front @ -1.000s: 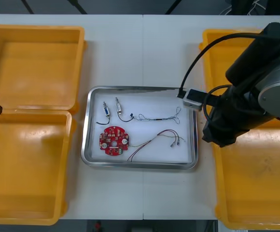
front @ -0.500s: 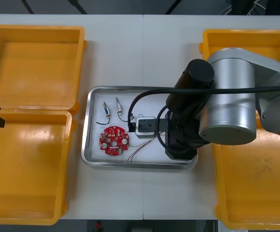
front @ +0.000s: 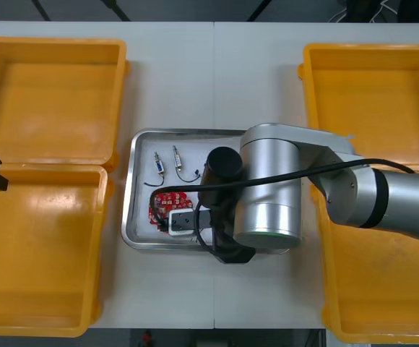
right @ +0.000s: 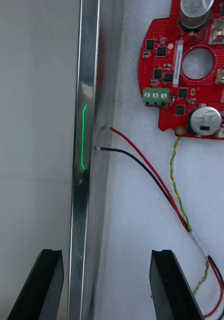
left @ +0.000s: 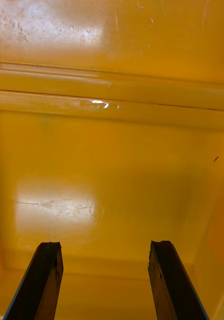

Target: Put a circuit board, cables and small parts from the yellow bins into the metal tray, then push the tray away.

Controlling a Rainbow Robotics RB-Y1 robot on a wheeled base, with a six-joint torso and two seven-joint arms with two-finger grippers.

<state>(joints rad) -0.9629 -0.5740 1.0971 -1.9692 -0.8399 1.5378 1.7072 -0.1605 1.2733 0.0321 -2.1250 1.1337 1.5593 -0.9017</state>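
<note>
Loading looks finished: the round red circuit board [right: 192, 85], the red, black and yellow cable [right: 147, 165] and the small metal parts [front: 166, 160] all lie in the white-lined metal tray [right: 84, 150]. So I'm on the push. My right gripper [right: 105, 260] is spread and empty, straddling what I take for the tray's near rim. Next I'd lower it, catch that rim and drive straight away. The left gripper [left: 104, 250] hangs spread over a yellow bin [left: 112, 165].

The right arm [front: 267, 195] is stretched in from the right side and bent across the middle of the front view, with its wrist pointed down. The right gripper [right: 106, 255] is held with its fingers [right: 49, 280] spread wide apart. The left gripper [left: 104, 245] is seen parked at the far left edge, fingers likewise parted.
</note>
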